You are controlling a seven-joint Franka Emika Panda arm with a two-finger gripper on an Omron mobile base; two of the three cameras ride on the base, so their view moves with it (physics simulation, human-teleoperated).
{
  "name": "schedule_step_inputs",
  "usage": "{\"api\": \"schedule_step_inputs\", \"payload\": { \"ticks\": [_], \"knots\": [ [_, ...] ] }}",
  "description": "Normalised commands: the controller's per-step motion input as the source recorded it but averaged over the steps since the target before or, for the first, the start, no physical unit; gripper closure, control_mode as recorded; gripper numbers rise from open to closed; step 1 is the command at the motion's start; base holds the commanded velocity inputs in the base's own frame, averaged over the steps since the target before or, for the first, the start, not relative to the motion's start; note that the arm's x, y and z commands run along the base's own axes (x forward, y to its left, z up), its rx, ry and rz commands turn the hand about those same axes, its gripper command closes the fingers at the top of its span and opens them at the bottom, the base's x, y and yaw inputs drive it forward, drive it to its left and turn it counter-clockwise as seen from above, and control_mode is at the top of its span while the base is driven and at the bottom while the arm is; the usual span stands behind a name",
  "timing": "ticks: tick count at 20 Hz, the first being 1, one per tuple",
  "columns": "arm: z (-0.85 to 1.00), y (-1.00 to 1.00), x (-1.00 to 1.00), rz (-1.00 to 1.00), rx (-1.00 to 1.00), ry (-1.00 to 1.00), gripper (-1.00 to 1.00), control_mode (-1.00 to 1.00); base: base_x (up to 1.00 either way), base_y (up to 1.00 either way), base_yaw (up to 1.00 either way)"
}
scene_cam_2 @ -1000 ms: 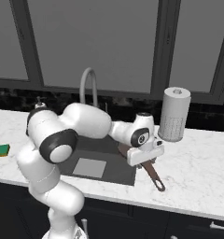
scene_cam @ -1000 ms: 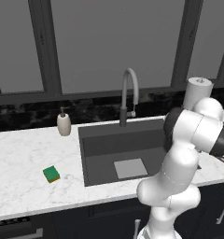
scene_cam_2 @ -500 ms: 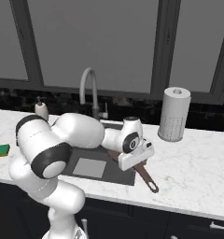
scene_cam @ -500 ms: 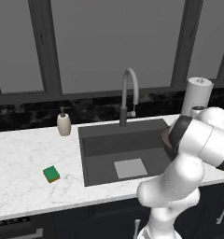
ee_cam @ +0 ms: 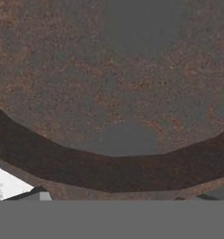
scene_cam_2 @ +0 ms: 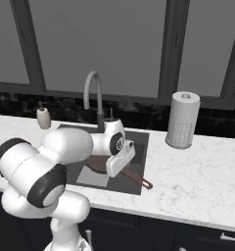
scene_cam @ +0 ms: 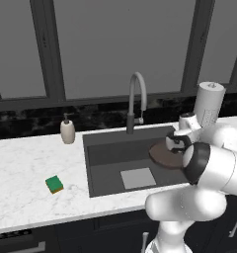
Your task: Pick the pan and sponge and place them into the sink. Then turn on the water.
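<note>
One pan (scene_cam: 165, 154) is hanging over the sink (scene_cam: 105, 163) at frame centre; fingers' (scene_cam_2: 120, 159) grip cannot be told.

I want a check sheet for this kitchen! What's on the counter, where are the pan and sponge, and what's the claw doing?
Surface: white marble counter, dark sink set in it.
Job's things: pan held over the sink's right side, handle over the right rim; sponge on the counter left of the sink; faucet, no water running.
Clutter: soap bottle, paper towel roll.
Claw: at the pan; fingers hidden, grip cannot be told.
Cables: nothing seen.
Surroundings: dark windows, dark cabinets below.
</note>
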Motion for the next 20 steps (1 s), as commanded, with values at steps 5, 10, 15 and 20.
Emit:
{"api": "schedule_step_inputs", "payload": {
  "ticks": [5,10,15,20],
  "knots": [
    [0.01,0.71,0.14,0.33,0.00,0.17,1.00,-1.00,0.00,0.00,0.00],
    [0.00,0.40,0.25,0.19,0.00,0.20,1.00,-1.00,0.00,0.00,0.00],
    [-0.05,0.37,0.34,0.03,0.02,0.14,1.00,-1.00,0.00,0.00,0.00],
    [-0.18,0.12,0.28,0.00,0.15,0.02,1.00,-1.00,0.00,0.00,0.00]
  ]
}}
